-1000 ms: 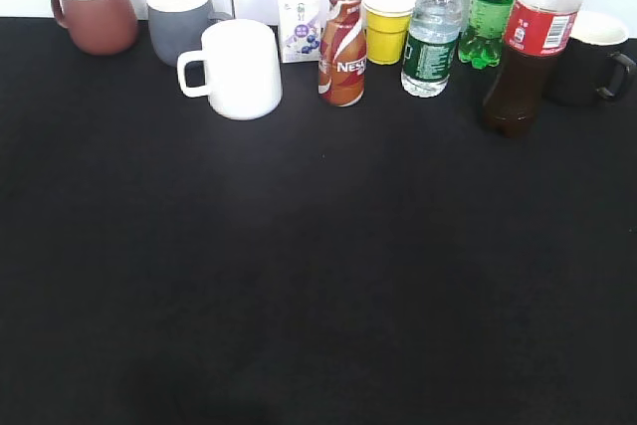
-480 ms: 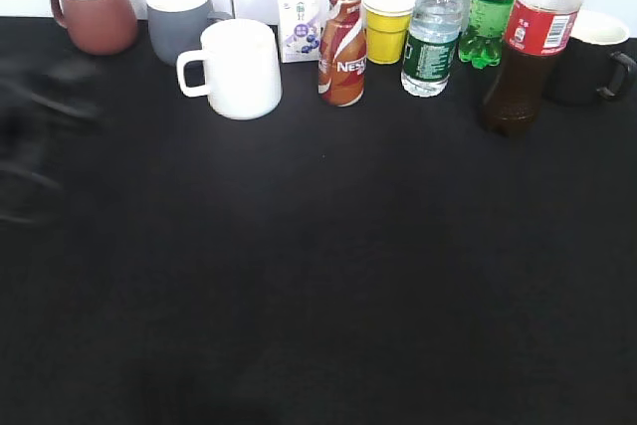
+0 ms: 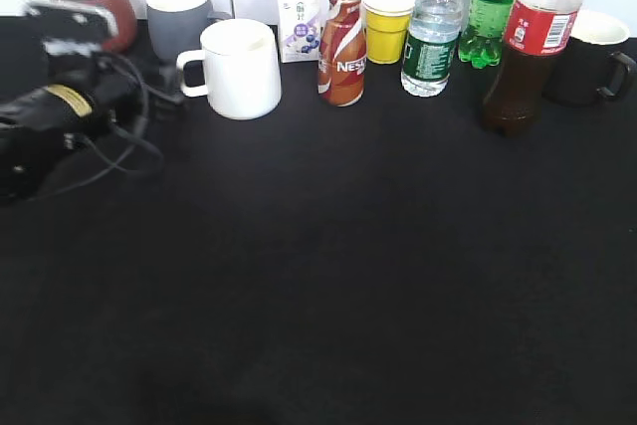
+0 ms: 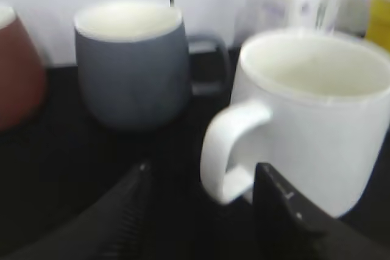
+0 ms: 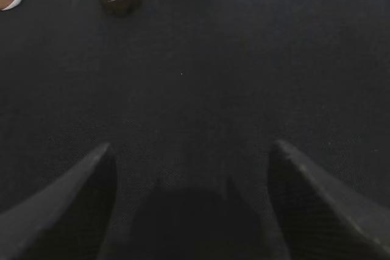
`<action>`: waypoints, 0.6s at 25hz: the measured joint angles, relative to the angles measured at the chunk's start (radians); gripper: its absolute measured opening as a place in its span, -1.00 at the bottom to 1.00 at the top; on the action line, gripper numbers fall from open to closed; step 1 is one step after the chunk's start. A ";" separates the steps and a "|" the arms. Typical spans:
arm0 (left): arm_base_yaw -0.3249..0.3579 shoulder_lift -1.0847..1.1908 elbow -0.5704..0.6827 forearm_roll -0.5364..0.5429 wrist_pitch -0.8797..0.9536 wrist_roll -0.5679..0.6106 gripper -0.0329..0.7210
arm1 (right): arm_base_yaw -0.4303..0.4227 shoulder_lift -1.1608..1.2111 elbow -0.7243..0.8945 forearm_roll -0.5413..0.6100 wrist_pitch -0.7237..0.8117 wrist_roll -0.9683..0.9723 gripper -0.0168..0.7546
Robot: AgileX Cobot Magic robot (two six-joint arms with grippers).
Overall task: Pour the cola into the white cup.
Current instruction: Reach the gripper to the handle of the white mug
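Two arms, but only the left gripper [image 4: 201, 211] is close: fingers spread wide, loop handle of the big white ceramic mug [image 4: 311, 114] at its 12 o'clock. Tall red-labelled cola bottle [image 3: 525, 47] stands upright, untouched, at the right gripper's [image 5: 189, 205] 11 o'clock, fingers also wide.

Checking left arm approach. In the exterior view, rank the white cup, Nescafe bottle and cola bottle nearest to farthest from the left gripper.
From the left gripper:
1. white cup, right next to it, its handle facing the gripper.
2. Nescafe bottle, middle of the back row, past the cup.
3. cola, far right side of the table.
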 joint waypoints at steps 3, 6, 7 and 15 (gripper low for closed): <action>0.000 0.045 -0.034 0.000 0.010 0.000 0.16 | 0.000 0.000 0.000 0.000 0.000 0.000 0.56; 0.000 0.073 -0.088 -0.011 0.011 0.000 0.16 | 0.000 0.000 0.000 0.000 0.000 0.000 0.56; 0.000 0.095 -0.110 -0.025 0.021 0.000 0.16 | 0.000 0.000 0.000 0.000 0.000 0.000 0.56; -0.001 0.213 -0.256 -0.056 0.009 0.003 -0.76 | 0.000 0.000 0.000 0.000 0.000 0.000 0.56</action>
